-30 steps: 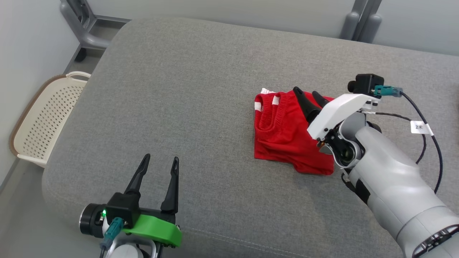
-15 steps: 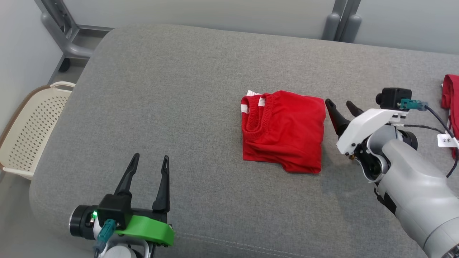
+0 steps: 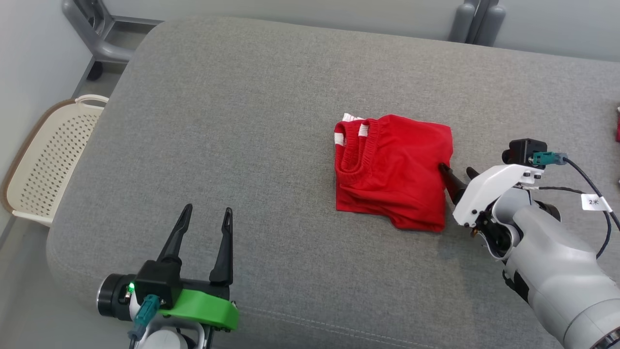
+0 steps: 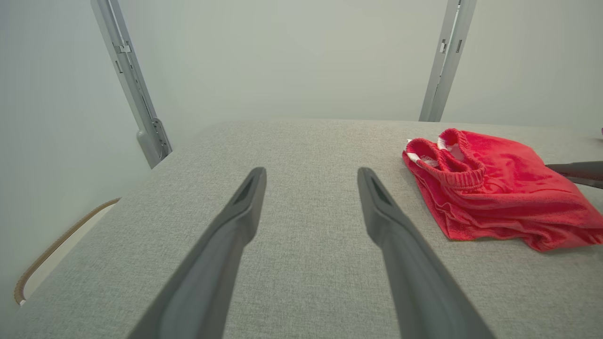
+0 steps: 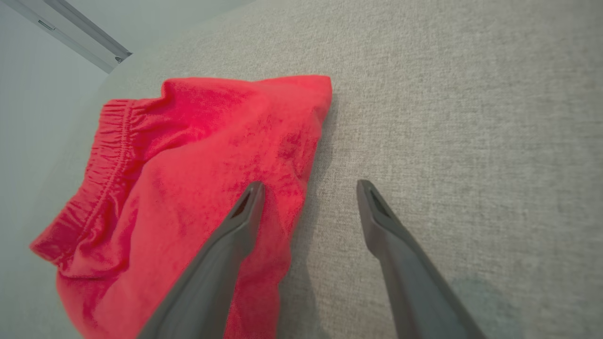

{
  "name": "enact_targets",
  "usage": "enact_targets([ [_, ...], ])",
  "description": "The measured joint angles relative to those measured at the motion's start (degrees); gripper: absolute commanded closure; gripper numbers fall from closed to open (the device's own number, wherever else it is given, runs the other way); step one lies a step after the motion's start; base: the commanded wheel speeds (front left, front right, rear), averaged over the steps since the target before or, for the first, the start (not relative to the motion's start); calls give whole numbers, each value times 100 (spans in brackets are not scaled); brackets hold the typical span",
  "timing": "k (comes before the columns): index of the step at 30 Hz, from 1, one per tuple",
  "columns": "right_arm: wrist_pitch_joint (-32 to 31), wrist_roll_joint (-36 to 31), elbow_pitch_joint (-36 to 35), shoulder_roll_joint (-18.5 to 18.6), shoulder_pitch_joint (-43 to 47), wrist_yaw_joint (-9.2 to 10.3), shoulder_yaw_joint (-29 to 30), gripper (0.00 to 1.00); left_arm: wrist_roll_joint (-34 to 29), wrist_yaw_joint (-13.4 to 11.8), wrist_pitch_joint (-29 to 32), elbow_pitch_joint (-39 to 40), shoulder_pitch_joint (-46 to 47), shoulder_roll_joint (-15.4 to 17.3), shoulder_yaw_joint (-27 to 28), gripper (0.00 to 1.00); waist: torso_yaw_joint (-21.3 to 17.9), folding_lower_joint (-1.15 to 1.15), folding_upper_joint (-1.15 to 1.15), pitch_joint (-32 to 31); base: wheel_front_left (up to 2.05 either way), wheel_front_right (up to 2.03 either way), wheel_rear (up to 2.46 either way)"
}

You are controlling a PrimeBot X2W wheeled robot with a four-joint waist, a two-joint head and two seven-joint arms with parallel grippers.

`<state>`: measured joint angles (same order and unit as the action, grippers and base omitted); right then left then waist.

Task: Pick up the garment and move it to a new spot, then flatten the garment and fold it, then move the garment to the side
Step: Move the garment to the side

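Observation:
A red garment lies folded into a rough square on the grey cushion, its elastic waistband toward the left. My right gripper is open at the garment's right edge. In the right wrist view, one finger of this gripper lies over the red cloth and the other over bare cushion. My left gripper stands open near the cushion's front left, holding nothing. In the left wrist view the garment lies well to the right of the left gripper.
A cream perforated basket sits on the floor beside the cushion's left end. Grey metal frame legs stand behind the cushion. A sliver of another red item shows at the right edge. A tagged cable trails from my right wrist.
The head camera has shifted. My right gripper came off the top of the garment, swung out to its right, and now sits at its right edge. The left gripper has held still.

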<state>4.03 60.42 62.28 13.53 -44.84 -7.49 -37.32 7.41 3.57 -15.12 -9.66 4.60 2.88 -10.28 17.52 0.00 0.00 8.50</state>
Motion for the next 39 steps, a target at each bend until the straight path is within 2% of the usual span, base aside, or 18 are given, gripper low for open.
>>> enact_targets([
  [11, -77, 237, 113, -192, -14, 0, -44, 0, 26, 1, 0, -22, 75, 0, -48, 0, 169, 0, 0, 172, 0, 0, 0],
  [12, -101, 254, 111, -198, -18, 0, -53, 2, 31, 1, 0, -25, 79, 0, -51, 0, 176, 0, 0, 186, 0, 0, 0],
  [13, -114, 269, 110, -199, -23, 0, -62, 47, 42, 0, 0, -29, 81, 0, -54, 0, 182, 0, 0, 198, 0, 0, 0],
  [14, -116, 287, 110, -197, -31, 0, -73, 84, 48, 0, 0, -32, 85, 0, -59, 0, 186, 0, 0, 210, 0, 0, 0],
  [15, -116, 298, 108, -191, -43, 0, -86, 84, 52, 0, 0, -34, 89, 0, -63, 0, 188, 0, 0, 222, 0, 0, 0],
  [16, -116, 301, 101, -188, -50, 0, -100, 100, 54, 0, 0, -35, 94, 0, -64, 0, 187, 0, 0, 231, 0, 0, 0],
  [27, 63, 260, -168, -15, -132, 0, -424, 100, 54, -3, 0, -53, 108, 0, 69, 0, -86, 0, 0, 194, 0, 0, 0],
  [39, 208, -14, -413, 447, -632, 0, -849, 100, -114, 77, 0, 4, 147, 3, 230, 0, -800, 0, 0, 182, 0, 0, 0],
])
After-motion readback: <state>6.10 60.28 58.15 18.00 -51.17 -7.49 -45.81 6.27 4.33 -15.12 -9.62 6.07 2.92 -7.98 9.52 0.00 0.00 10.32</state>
